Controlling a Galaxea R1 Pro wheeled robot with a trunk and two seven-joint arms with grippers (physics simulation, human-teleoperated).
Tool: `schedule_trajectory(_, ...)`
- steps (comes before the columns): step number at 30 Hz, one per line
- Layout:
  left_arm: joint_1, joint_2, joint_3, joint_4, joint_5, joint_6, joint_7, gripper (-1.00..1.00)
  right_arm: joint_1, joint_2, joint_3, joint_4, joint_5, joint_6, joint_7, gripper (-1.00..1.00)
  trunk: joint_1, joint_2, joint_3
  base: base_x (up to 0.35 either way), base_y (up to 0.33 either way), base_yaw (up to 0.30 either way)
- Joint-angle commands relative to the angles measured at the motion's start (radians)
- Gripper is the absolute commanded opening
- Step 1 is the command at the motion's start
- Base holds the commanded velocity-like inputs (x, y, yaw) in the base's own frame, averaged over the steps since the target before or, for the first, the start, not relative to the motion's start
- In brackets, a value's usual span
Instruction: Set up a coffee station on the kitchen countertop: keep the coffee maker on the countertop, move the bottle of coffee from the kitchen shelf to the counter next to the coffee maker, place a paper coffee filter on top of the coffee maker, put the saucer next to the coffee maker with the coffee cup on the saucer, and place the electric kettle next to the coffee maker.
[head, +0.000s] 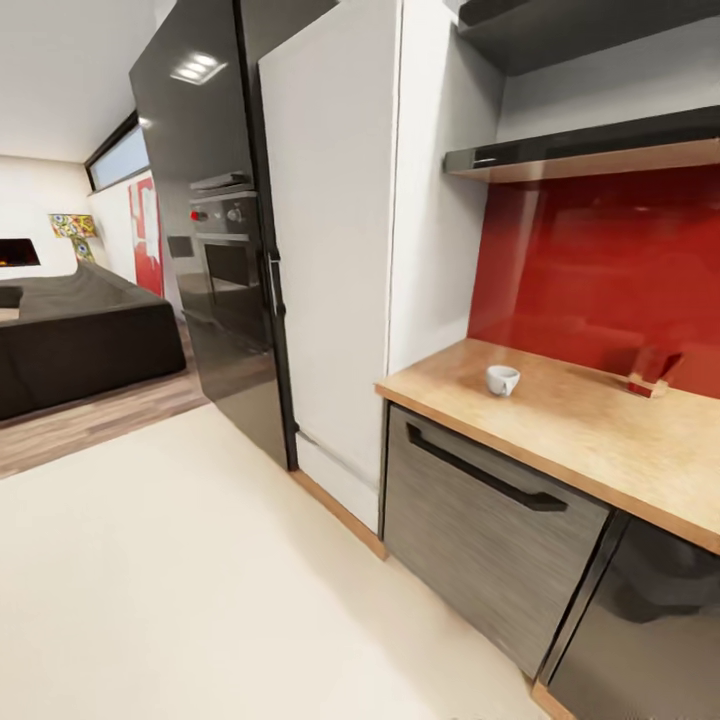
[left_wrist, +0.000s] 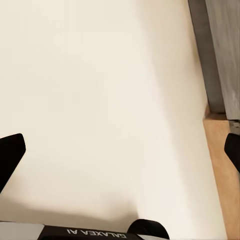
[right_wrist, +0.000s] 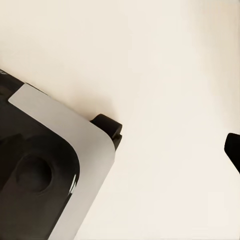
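Note:
A tiny white coffee cup (head: 502, 379) stands upright on the light-wood kitchen countertop (head: 560, 425), near its left end and in front of a red wall panel. Above it a thin dark shelf board (head: 600, 150) juts from the wall; its top side is hidden. In the left wrist view my left gripper (left_wrist: 121, 152) hangs open over pale floor, with its black fingertips (left_wrist: 10, 156) far apart and nothing between them. My right gripper (right_wrist: 121, 150) also hangs over bare floor, open, with one fingertip (right_wrist: 233, 150) at the picture's edge. Both grippers are far from the cup.
A tall white fridge (head: 330, 250) flanks the counter's left end, then a glossy black oven column (head: 225, 260). A grey drawer front with a black handle (head: 485, 475) sits under the counter. A small red and wood object (head: 650, 378) stands by the wall. Pale floor (head: 180, 580) stretches leftward. My own base (right_wrist: 45, 175) is below the right arm.

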Motion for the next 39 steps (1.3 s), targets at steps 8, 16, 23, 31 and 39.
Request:
schedule_trajectory(8,0.000,0.000,0.004,0.001,-0.005,-0.004,-0.003,1.00,-0.001,-0.002,-0.009,0.000,0.010,-0.005,0.004,1.00,0.000,-0.001,-0.001,0.009,0.018,-0.045)
schedule_trajectory(16,0.000,0.000,0.004,0.001,-0.005,-0.004,-0.003,1.00,-0.001,-0.001,-0.009,0.000,0.011,-0.004,0.005,1.00,0.000,-0.001,-0.001,0.125,0.212,-0.012)
schedule_trajectory(23,0.000,0.000,0.004,0.002,-0.005,-0.004,-0.003,1.00,-0.001,-0.001,-0.009,0.000,0.011,-0.003,0.006,1.00,0.000,-0.001,-0.001,0.051,0.080,-0.162)
schedule_trajectory(31,0.000,0.000,0.005,0.003,-0.005,-0.004,-0.003,1.00,-0.001,-0.001,-0.009,0.000,0.011,-0.002,0.005,1.00,0.000,-0.001,-0.001,0.007,0.012,-0.241)
schedule_trajectory(39,0.000,0.000,0.005,0.003,-0.005,-0.004,-0.003,1.00,-0.001,-0.001,-0.009,0.000,0.011,-0.002,0.005,1.00,0.000,-0.001,-0.001,0.001,0.001,-0.248)
